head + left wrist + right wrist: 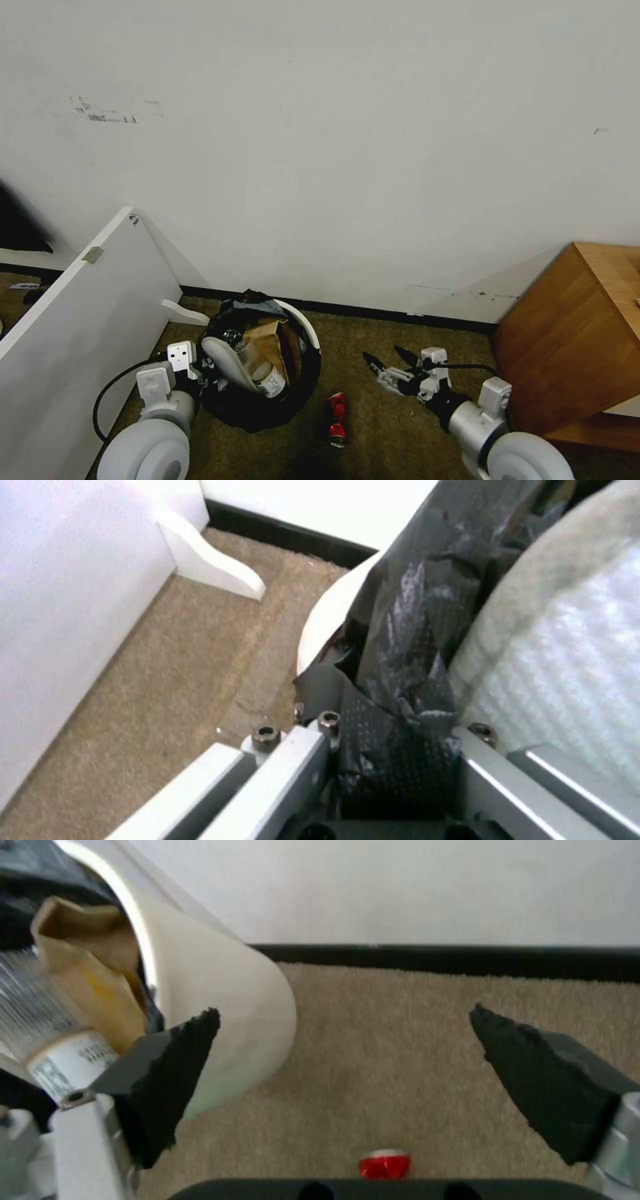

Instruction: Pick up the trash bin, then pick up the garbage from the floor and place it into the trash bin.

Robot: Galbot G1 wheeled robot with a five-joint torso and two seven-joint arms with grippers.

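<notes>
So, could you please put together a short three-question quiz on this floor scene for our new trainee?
1. True or false: the right gripper is shut on the red can.
2. Which gripper holds the trash bin? A) left B) right C) neither
3. Fill in: the red can lies on the ___ between the trash bin and the right gripper.

Key: 1. False; its fingers are spread open above the carpet. 2. A; the left gripper grips the bag-lined rim. 3. carpet.

The red can (385, 1164) is half hidden behind the right wrist's dark housing. The trash bin (308, 331) covers the left pincer's fingertips; its bag contents are cut off.
</notes>
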